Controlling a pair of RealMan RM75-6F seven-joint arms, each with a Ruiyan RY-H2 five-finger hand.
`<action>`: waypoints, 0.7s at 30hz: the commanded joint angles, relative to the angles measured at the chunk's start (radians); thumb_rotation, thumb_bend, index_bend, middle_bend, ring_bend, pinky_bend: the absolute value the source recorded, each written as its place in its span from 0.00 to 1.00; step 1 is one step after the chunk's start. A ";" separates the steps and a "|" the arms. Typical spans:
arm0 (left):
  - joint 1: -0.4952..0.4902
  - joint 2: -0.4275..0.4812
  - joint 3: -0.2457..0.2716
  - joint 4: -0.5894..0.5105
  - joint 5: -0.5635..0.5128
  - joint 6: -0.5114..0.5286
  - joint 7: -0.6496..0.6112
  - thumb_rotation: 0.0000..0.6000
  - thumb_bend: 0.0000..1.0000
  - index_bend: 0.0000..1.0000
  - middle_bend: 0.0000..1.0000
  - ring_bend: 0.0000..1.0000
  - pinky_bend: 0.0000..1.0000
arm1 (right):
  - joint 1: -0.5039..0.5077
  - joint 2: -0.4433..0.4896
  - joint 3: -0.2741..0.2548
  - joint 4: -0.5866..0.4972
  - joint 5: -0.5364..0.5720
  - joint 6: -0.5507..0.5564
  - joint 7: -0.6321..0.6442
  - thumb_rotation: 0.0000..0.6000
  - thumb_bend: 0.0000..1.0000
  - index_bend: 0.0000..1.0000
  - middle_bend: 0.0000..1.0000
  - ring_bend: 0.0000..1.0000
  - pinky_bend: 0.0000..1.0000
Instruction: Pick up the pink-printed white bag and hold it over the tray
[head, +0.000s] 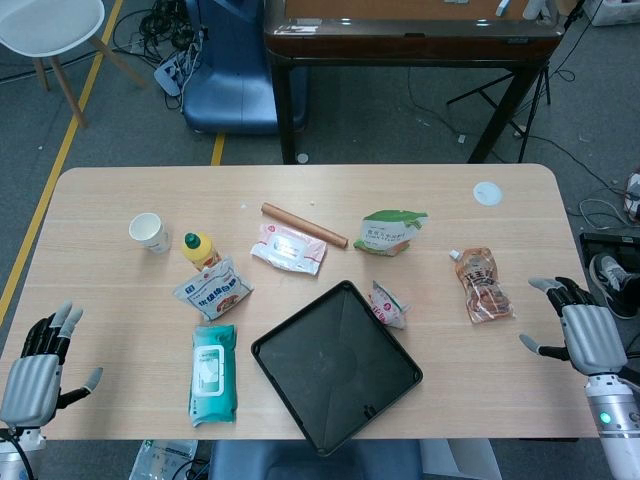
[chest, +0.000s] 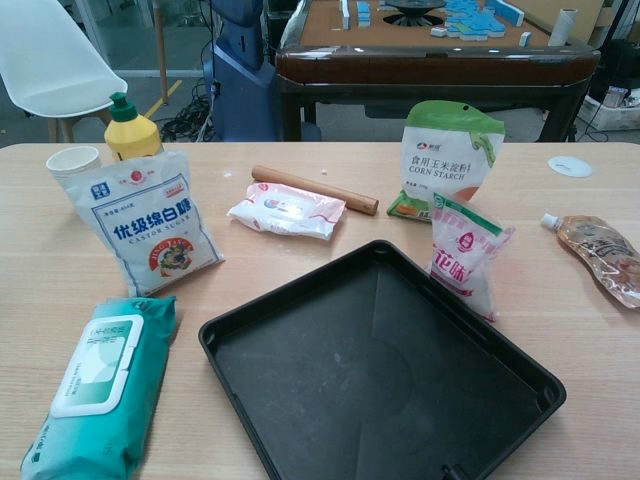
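Both my left hand (head: 35, 372) and right hand (head: 585, 335) are resting open, holding nothing. The pink-printed white bag (head: 289, 248) is lying just beyond the tray (head: 300, 375), beside the wooden rod (head: 303, 224); its slack film risks slipping from my fingers.

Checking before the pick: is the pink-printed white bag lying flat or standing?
Lying flat: the pink-printed white bag rests broadside on the table, beside the rolling pin.
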 joint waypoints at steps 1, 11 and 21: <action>0.001 -0.002 0.001 0.004 -0.002 -0.001 -0.004 1.00 0.24 0.04 0.00 0.00 0.03 | -0.002 0.001 0.000 -0.004 -0.005 0.005 -0.003 1.00 0.00 0.22 0.24 0.14 0.24; 0.003 -0.003 0.002 0.012 -0.007 -0.003 -0.019 1.00 0.24 0.04 0.00 0.00 0.03 | 0.010 0.009 -0.004 -0.015 -0.022 -0.017 -0.014 1.00 0.00 0.22 0.24 0.14 0.24; 0.010 -0.001 0.004 0.011 -0.008 0.003 -0.025 1.00 0.24 0.04 0.00 0.00 0.03 | 0.113 0.004 0.014 -0.009 -0.007 -0.174 -0.055 0.98 0.00 0.22 0.24 0.14 0.24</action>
